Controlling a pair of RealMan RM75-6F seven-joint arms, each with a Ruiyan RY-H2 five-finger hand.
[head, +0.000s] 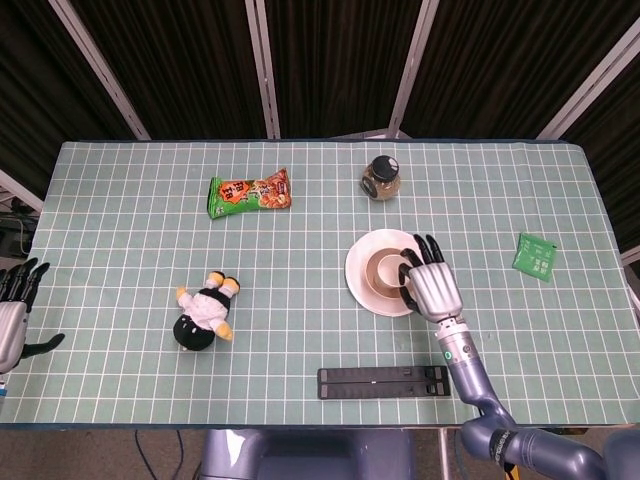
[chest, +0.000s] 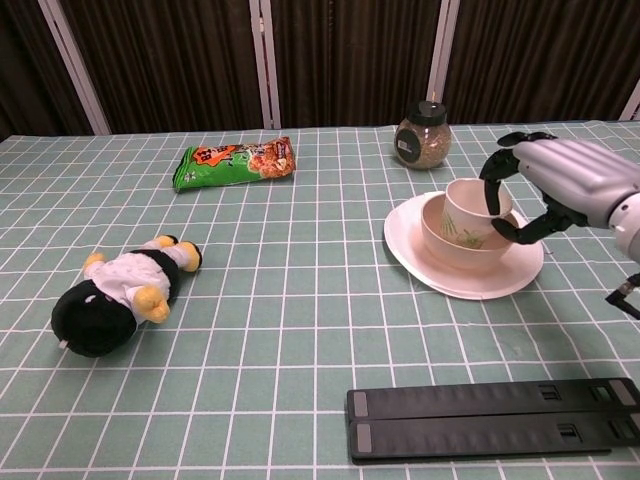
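A: Which step does the right robot hand (chest: 555, 190) look to be on?

B: Judging by its pose, it is taking hold of the small cup (chest: 476, 212). Its fingers curl over the cup's far rim and the thumb sits against the near side, so it grips the cup, and the cup looks slightly tilted in the chest view. Whether it has come free of the bowl cannot be told.

A: And where does that cup sit?

B: Nested in a pinkish bowl (chest: 452, 243), which stands on a pale plate (chest: 460, 278) right of centre on the tabletop (chest: 300, 300).

A: What would the next move call for?

B: Probably a straight, gentle lift, so the bowl beneath is not dragged along or tipped off the plate. The grip on the rim looks shallow, so a slip is the risk.

A: Anything inside those containers?

B: The cup's outer wall shows green marks, possibly a printed pattern; the cup's inside shows nothing plain. Behind the plate a lidded glass jar (chest: 421, 134) holds something brownish and grainy.

A: The other arm?

B: The left robot hand (head: 12, 318) hangs at the tabletop's left edge, fingers spread, holding nothing.
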